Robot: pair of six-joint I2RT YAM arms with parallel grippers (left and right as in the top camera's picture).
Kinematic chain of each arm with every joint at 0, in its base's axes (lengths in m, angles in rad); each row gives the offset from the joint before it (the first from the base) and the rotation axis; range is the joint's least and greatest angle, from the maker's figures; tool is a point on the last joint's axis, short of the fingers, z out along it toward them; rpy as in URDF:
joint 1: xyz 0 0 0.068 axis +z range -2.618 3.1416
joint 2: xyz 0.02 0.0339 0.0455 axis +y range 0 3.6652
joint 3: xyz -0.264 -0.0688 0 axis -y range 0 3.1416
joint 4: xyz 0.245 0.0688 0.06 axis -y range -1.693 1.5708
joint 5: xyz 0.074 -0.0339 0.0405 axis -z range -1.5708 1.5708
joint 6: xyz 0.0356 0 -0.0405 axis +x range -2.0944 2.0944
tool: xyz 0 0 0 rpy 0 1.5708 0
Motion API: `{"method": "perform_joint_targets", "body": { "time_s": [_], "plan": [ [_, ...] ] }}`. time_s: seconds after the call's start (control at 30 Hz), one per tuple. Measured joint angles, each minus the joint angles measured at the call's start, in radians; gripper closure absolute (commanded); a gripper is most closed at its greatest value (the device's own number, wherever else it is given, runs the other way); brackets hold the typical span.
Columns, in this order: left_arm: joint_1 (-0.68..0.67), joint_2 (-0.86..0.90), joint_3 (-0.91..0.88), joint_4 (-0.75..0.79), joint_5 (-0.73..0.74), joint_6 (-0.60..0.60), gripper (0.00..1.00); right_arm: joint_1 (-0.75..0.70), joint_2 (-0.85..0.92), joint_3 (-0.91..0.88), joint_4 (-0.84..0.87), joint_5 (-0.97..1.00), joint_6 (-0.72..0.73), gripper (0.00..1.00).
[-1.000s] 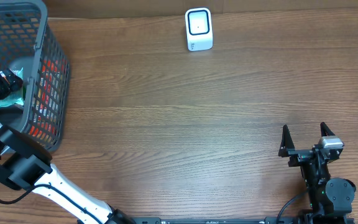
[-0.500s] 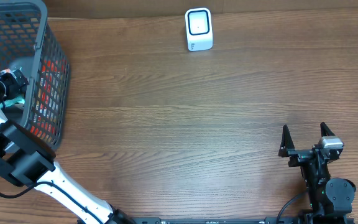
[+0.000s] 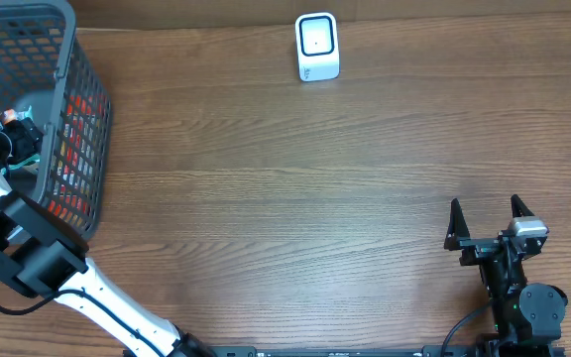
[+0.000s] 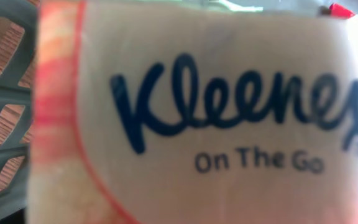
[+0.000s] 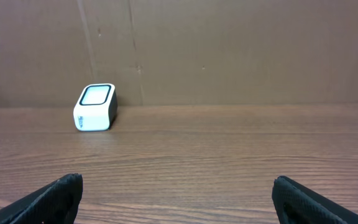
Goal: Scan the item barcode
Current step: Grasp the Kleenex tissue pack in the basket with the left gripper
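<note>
Bench [image 3: 295, 188]: brown wood-grain top, grain running left to right, no visible marks or clutter on the surface. Two things sit directly on it.

1. Dark grey plastic mesh basket [image 3: 79, 139], upright at the far-left corner, partly cut off by the overhead frame. Its side wall flares outward toward the rim.
2. Small white plastic barcode scanner [image 3: 317, 47], box-shaped with a dark-framed window, upright at the far edge near centre, well apart from the basket.

In the right wrist view the scanner stands just in front of the brown back panel [image 5: 229, 50], with its window facing up and forward.
</note>
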Motion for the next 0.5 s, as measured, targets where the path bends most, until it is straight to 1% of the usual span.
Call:
{"method": "perform_joint_targets", "body": {
  "time_s": [0.2, 0.23, 0.4, 0.43, 0.5],
  "plan": [
    [0.000, 0.000, -0.038, 0.013, 0.000, 0.000, 0.18, 0.000, 0.000, 0.000, 0.000, 0.000, 0.000, 0.00],
    [0.000, 0.000, -0.043, 0.015, 0.000, 0.000, 0.20, 0.000, 0.000, 0.000, 0.000, 0.000, 0.000, 0.00],
    [0.000, -0.002, -0.053, 0.034, -0.012, -0.001, 0.40, 0.000, 0.000, 0.000, 0.000, 0.000, 0.000, 0.00],
    [-0.002, -0.002, -0.053, 0.035, -0.016, 0.000, 0.42, 0.000, 0.000, 0.000, 0.000, 0.000, 0.000, 0.00],
    [-0.003, -0.003, -0.052, 0.037, -0.025, 0.004, 0.43, 0.000, 0.000, 0.000, 0.000, 0.000, 0.000, 0.00]
  ]
}}
